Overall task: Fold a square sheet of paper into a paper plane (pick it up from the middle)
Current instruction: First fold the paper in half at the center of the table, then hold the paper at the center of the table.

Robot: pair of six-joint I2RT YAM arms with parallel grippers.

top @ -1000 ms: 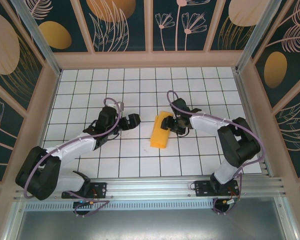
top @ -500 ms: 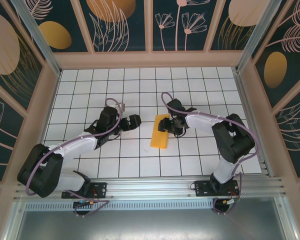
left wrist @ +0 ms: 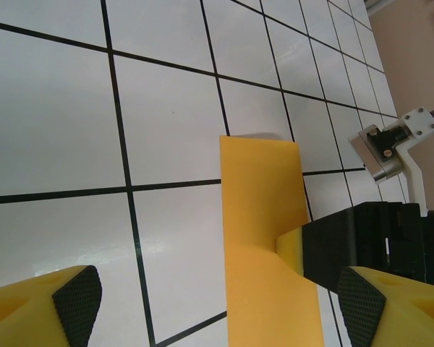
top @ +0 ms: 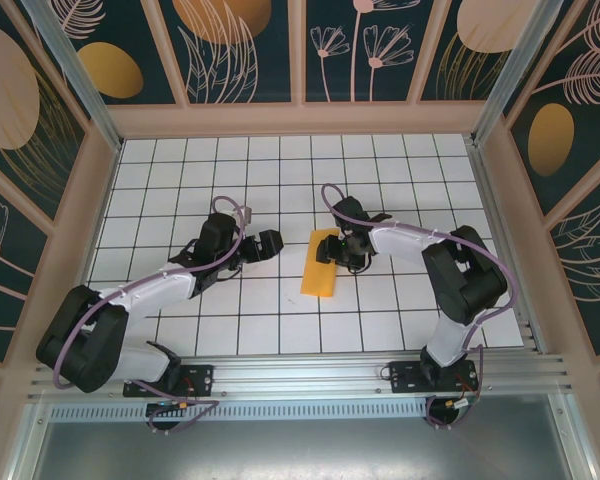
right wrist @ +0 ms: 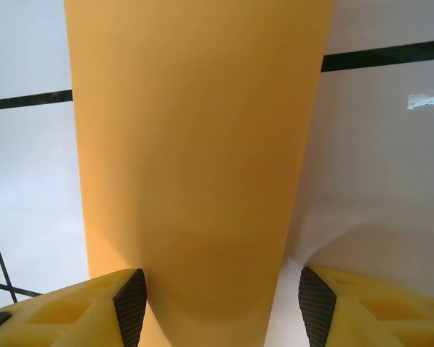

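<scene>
**Item 1. Arm bases** [top: 170, 378]: two, being shown fixed to a metal rail at the near edge of the table [top: 380, 160], well apart from each other.

**Item 2. Left pincer** [top: 265, 243]: being carried low over the white gridded table, left of its middle, and being pointed toward the paper. The jaws are being held wide apart, and nothing is being gripped. In the left wrist view its black pads [left wrist: 76, 303] are being seen at the two bottom corners. The orange-yellow strip is running up between them and touching neither.

**Item 3. Sheet of paper** [top: 320, 262]: orange-yellow and folded into a long, narrow strip. It is being shown lying on the table near the middle, between the two pincers, with its long side running near to far at a slight tilt.

**Item 4. Right pincer** [top: 332, 250]: being set over the far half of the strip, reaching in from the right. The jaws are being held about halfway apart, straddling the strip's width. In the right wrist view one pad [right wrist: 130, 307] is being seen at the paper's edge. The other pad is being kept apart from the opposite edge, with a sliver of table between. No closed grip is being shown. In the left wrist view one yellow finger [left wrist: 289, 249] is being seen touching the strip's right edge.

**Item 5. Walls** [top: 245, 50]: dark panels with plant motifs, being shown beyond the table's far edge.
</scene>
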